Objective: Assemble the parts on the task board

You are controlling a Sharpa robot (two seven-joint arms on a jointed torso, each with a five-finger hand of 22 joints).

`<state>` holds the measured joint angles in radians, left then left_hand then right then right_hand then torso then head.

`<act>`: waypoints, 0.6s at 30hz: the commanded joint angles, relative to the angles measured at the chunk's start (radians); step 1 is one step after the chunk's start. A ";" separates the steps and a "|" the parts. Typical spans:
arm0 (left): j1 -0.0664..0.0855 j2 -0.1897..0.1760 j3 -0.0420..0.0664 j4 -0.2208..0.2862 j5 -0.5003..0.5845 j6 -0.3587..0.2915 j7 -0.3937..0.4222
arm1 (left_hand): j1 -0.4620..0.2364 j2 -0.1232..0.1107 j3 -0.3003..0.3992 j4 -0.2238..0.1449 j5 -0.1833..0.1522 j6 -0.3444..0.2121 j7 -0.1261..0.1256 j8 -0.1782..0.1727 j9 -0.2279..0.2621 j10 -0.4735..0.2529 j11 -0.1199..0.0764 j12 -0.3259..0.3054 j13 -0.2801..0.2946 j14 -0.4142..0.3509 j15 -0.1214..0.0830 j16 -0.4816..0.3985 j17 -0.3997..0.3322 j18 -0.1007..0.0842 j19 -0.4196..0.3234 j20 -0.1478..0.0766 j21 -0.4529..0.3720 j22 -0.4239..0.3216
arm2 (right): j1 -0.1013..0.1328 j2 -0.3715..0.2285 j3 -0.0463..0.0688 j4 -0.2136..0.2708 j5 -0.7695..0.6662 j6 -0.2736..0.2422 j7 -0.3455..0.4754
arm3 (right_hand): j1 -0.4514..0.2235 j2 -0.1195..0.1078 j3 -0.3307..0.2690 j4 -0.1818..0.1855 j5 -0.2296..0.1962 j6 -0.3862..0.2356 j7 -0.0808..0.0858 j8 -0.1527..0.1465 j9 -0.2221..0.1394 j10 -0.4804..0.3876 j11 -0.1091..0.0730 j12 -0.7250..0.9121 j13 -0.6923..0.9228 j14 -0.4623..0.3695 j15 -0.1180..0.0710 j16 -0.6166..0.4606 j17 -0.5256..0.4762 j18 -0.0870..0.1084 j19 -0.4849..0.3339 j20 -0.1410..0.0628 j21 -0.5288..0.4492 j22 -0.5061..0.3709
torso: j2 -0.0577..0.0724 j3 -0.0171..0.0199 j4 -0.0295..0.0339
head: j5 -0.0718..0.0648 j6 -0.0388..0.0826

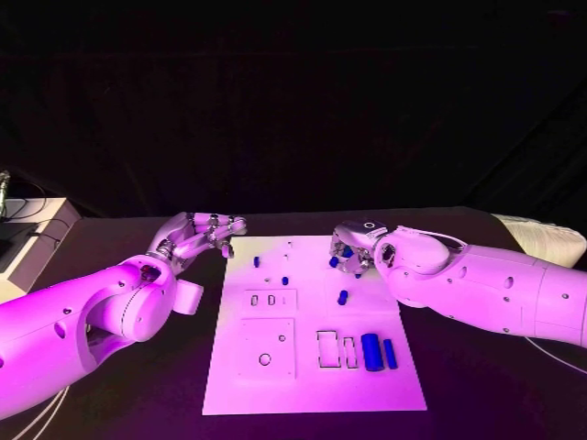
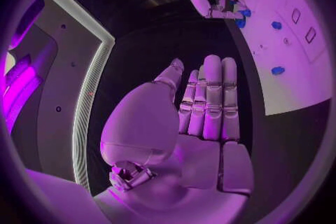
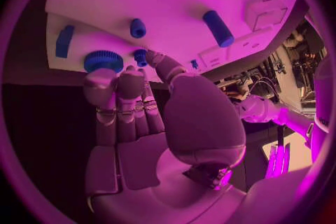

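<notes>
A white task board (image 1: 307, 367) lies flat in the middle of a black desk (image 1: 492, 385), its long side running away from the robot. Several small blue parts sit on it. Two cylinders, a thick one (image 1: 371, 352) and a thinner one (image 1: 390, 354), lie side by side near the board's right edge, just beside two rectangular slots. A short blue peg (image 1: 343, 297) lies nearer the middle of the board, and two smaller blue pieces (image 1: 284, 280) sit farther up towards the far end. The left hand (image 1: 204, 232) hovers just off the board's far left corner, over the dark desk. In the left wrist view its fingers (image 2: 212, 101) are stretched out straight and close together, with the thumb apart, and they hold nothing. The right hand (image 1: 353, 247) is over the far right part of the board, fingers pointing down at the surface. In the right wrist view its fingers (image 3: 115, 87) are curled forward with the tips right at a round, ridged blue knob (image 3: 103, 60) and a small blue peg (image 3: 140, 57) beside it. Whether the fingers actually grip either piece cannot be told. A longer blue cylinder (image 3: 218, 28) and a short blue tube (image 3: 138, 27) lie on the board just beyond the fingertips.
</notes>
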<state>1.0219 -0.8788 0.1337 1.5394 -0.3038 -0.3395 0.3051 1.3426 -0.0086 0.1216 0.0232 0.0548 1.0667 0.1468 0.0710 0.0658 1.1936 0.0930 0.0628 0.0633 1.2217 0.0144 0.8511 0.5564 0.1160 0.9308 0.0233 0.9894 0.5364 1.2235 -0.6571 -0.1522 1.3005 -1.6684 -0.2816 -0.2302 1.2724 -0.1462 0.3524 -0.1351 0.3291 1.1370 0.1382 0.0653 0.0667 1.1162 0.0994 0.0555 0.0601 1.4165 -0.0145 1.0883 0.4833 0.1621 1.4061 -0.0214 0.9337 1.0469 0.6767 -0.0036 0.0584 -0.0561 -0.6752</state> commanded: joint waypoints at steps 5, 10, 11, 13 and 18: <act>0.000 -0.001 0.001 0.003 -0.004 0.014 0.000 | -0.008 0.001 0.003 -0.007 -0.003 -0.009 -0.001 -0.004 0.001 -0.009 0.001 0.002 -0.001 -0.011 0.002 0.014 -0.006 0.018 -0.011 0.000 0.011 0.004 | 0.000 0.010 0.000 -0.006 -0.001 0.024 0.006 | -0.004 -0.001 -0.002 0.002 -0.006 -0.010 0.002 -0.004 0.000 0.005 -0.001 0.002 -0.001 -0.003 0.006 0.006 -0.002 0.010 0.018 0.000 -0.036 0.042 | 0.000 0.0002 0.0002 | 0.003 -0.005; 0.000 -0.001 0.001 0.003 -0.004 0.016 -0.001 | -0.008 0.001 0.003 -0.007 -0.003 -0.009 -0.001 -0.004 0.001 -0.009 0.001 0.002 -0.001 -0.011 0.002 0.014 -0.006 0.018 -0.011 0.000 0.011 0.004 | 0.000 0.017 0.000 -0.015 0.002 0.026 0.008 | -0.005 0.004 0.008 0.001 -0.004 -0.013 0.003 -0.004 -0.001 0.010 -0.001 0.002 -0.001 -0.003 0.005 0.007 -0.002 0.009 0.024 0.000 -0.052 0.064 | 0.000 0.0000 -0.0004 | 0.003 -0.006; 0.000 -0.001 0.001 0.003 -0.004 0.016 -0.002 | -0.008 0.001 0.003 -0.007 -0.003 -0.009 -0.001 -0.004 0.001 -0.009 0.001 0.002 -0.001 -0.011 0.002 0.014 -0.006 0.018 -0.011 0.000 0.011 0.004 | 0.000 0.018 0.000 -0.018 0.002 0.027 0.008 | -0.006 0.005 0.014 0.000 -0.004 -0.013 0.003 -0.004 0.000 0.009 -0.001 0.003 -0.001 -0.003 0.005 0.007 -0.002 0.009 0.026 0.000 -0.057 0.072 | 0.000 0.0002 -0.0003 | 0.003 -0.006; 0.000 -0.002 0.001 0.003 -0.004 0.018 -0.002 | -0.008 0.001 0.003 -0.007 -0.003 -0.009 0.000 -0.004 0.001 -0.009 0.001 0.002 -0.001 -0.011 0.002 0.014 -0.007 0.018 -0.011 0.000 0.012 0.004 | 0.000 0.021 0.000 -0.023 0.003 0.028 0.009 | -0.008 0.008 0.020 -0.001 -0.005 -0.012 0.003 -0.004 0.000 0.012 -0.001 0.002 -0.001 -0.003 0.005 0.007 -0.002 0.009 0.028 0.000 -0.061 0.079 | 0.001 0.0002 0.0001 | 0.003 -0.006; 0.000 -0.003 0.001 0.003 -0.004 0.022 -0.004 | -0.007 0.002 0.005 -0.008 -0.002 -0.009 0.000 -0.005 0.001 -0.009 0.001 0.002 -0.001 -0.011 0.002 0.016 -0.009 0.018 -0.012 0.000 0.012 0.003 | 0.000 0.024 0.001 -0.030 0.006 0.034 0.012 | -0.012 0.014 0.035 -0.003 -0.005 -0.008 0.003 -0.003 0.000 0.020 -0.003 0.002 -0.001 -0.004 0.004 0.008 0.000 0.007 0.032 -0.001 -0.072 0.097 | 0.001 0.0007 0.0006 | 0.004 -0.008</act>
<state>1.0220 -0.8813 0.1338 1.5395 -0.3043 -0.3371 0.3000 1.3426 -0.0087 0.1243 0.0206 0.0548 1.0667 0.1468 0.0710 0.0657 1.1937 0.0930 0.0628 0.0632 1.2165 0.0197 0.8616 0.5479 0.1159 0.9237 0.0232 0.9971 0.5391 1.2236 -0.6338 -0.1519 1.2708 -1.6628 -0.2683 -0.2274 1.2645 -0.1382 0.3831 -0.1382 0.3290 1.1338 0.1414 0.0653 0.0666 1.1296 0.0948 0.0555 0.0602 1.4166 -0.0145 1.0921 0.4823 0.1598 1.4329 -0.0233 0.8640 1.1437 0.6771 -0.0035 0.0584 -0.0526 -0.6828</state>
